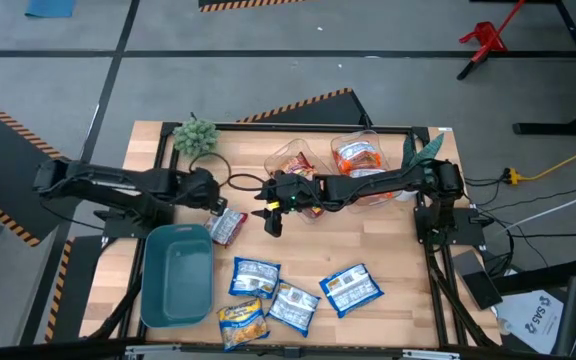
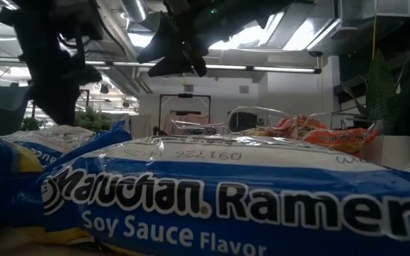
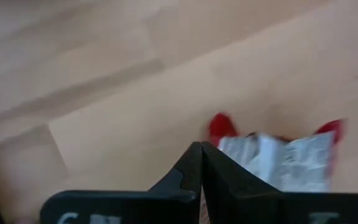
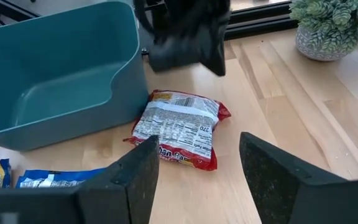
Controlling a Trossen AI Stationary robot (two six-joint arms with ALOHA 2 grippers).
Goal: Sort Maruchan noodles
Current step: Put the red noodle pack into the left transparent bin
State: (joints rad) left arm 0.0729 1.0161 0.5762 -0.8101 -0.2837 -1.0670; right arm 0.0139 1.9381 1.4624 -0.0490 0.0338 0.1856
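The nearest blue packet (image 2: pixel 226 192) in the low view reads "Maruchan Ramen, Soy Sauce Flavor", with a date code printed upside down along its top. From above, three blue packets (image 1: pixel 298 292) and a yellow one (image 1: pixel 241 322) lie in a loose cluster near the front edge of the table (image 1: pixel 388 240), just right of the teal bin (image 1: pixel 176 275). Orange packets (image 1: pixel 356 157) sit in clear tubs at the back, beside a small potted plant (image 1: pixel 195 135).

A red packet (image 4: pixel 180 127) lies label side down beside the bin's corner; only the right wrist view shows its white back panel clearly. The left gripper (image 3: pixel 201 180) has its fingers pressed together, right at the edge of that red packet; I cannot tell whether it pinches the wrapper. The right gripper (image 4: pixel 197 165) hovers just short of the same packet, fingers apart, holding nothing. Bare wood stretches open to the packet's right.
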